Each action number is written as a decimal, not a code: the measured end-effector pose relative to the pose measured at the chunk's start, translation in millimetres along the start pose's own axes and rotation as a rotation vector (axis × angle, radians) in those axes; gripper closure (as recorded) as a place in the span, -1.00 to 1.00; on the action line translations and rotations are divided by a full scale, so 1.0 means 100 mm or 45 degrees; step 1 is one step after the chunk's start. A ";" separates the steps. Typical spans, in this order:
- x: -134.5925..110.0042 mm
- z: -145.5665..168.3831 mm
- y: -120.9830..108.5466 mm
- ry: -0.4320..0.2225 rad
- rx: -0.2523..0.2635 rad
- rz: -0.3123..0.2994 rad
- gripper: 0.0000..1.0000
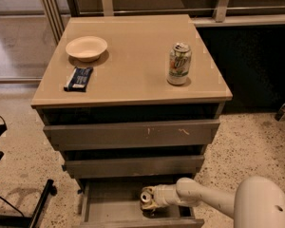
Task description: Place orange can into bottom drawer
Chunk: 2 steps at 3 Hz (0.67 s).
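Observation:
The bottom drawer (107, 205) is pulled open below the two upper drawers, and its grey inside shows. My gripper (152, 199) reaches into it from the right on a white arm and is opening at the orange can (147, 194). The can's silver top faces up and its orange-gold side shows just below. It sits low inside the drawer, near the middle. I cannot tell whether its base touches the drawer floor.
On the cabinet top (133, 75) stand a white-and-green can (179, 63), a pale bowl (86, 48) and a dark flat packet (79, 78). The middle drawer (133, 165) and the scratched top drawer (133, 134) are slightly ajar. A black frame (38, 203) stands at the lower left.

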<state>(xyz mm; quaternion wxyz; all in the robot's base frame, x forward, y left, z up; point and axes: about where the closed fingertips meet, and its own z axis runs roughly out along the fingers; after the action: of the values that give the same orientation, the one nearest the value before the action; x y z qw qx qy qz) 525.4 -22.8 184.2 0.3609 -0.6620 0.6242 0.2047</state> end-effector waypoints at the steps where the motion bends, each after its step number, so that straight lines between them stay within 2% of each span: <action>1: 0.00 0.00 0.00 0.000 0.000 0.000 -0.44; 2: 0.00 0.00 0.00 0.000 0.000 0.000 -1.00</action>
<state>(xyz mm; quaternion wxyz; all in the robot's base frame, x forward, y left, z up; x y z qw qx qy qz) 525.3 -22.6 184.1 0.3609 -0.6620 0.6242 0.2048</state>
